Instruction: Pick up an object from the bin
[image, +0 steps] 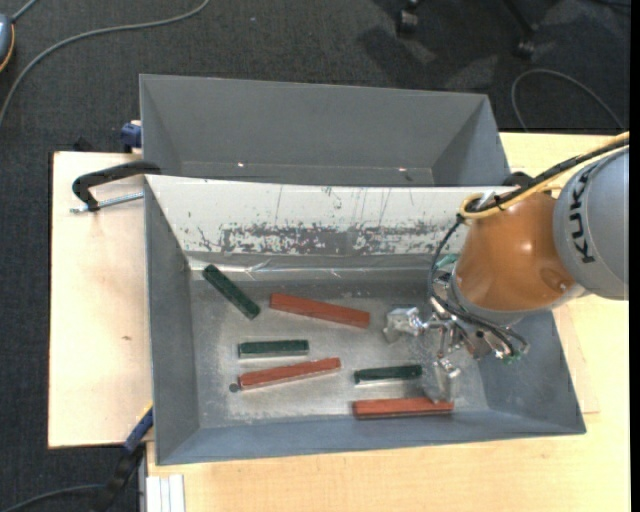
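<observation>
My gripper (443, 372) hangs low in the right part of the bin, below the orange cover. Its metal fingers point down at the right ends of two bars. The small dark green bar (388, 375) lies just left of the fingertips. The red-brown bar (402, 407) lies just below them near the front wall. Nothing shows between the fingers.
A long red-brown bar (319, 310) lies in the middle of the floor. A dark green bar (231, 290) leans at the back left. Another green bar (273, 348) and a red-brown bar (289, 373) lie at the front left.
</observation>
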